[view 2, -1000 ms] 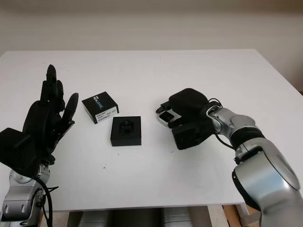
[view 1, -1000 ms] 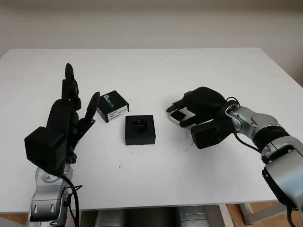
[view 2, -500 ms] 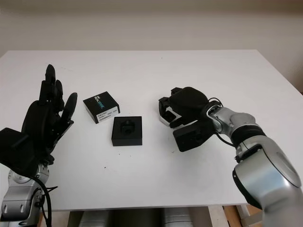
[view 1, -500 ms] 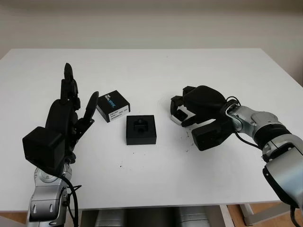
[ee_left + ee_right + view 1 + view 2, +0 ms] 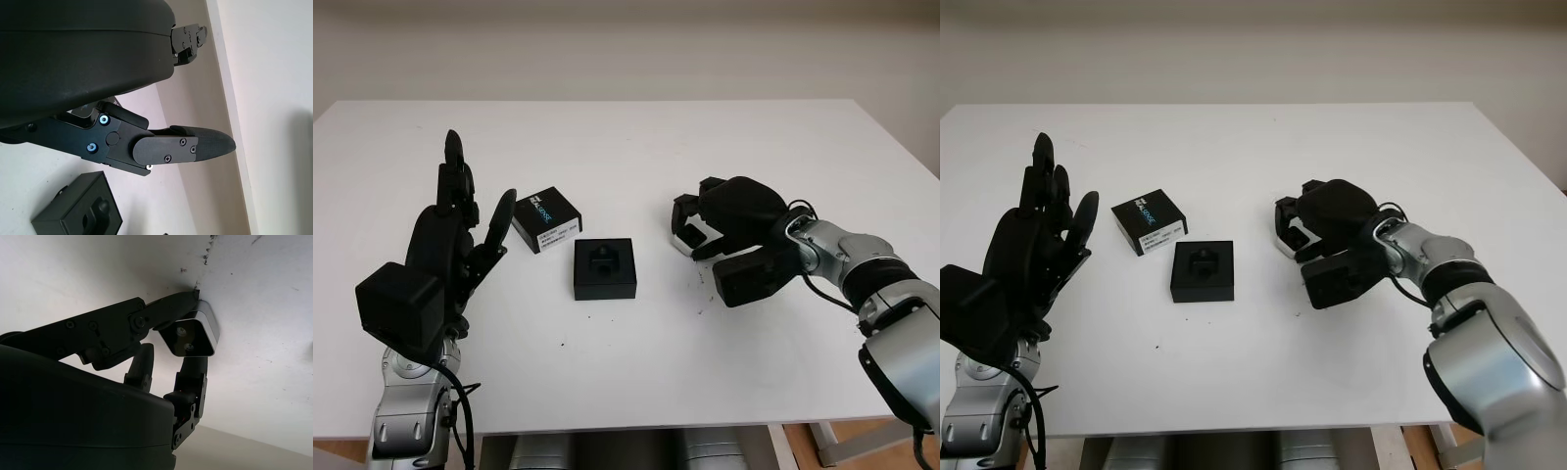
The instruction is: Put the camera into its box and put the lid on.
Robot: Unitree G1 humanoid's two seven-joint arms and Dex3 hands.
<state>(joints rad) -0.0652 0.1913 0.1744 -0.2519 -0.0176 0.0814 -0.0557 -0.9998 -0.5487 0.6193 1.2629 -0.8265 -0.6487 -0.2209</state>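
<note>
The right hand (image 5: 724, 211) covered most of the camera (image 5: 191, 335), so from the head only some of the white casing and dark front showed between its fingers. The print on the lid (image 5: 546, 219), just beyond the left hand (image 5: 460, 235), was too small to read. The box (image 5: 80, 211) was cut off at the edge of the left wrist view.

Both hands black, matte, three-fingered: left hand (image 5: 445, 250), right hand (image 5: 729, 220). Forearms silver-grey metal with black cables. Small screws, some blue, at finger joints (image 5: 100, 120).
</note>
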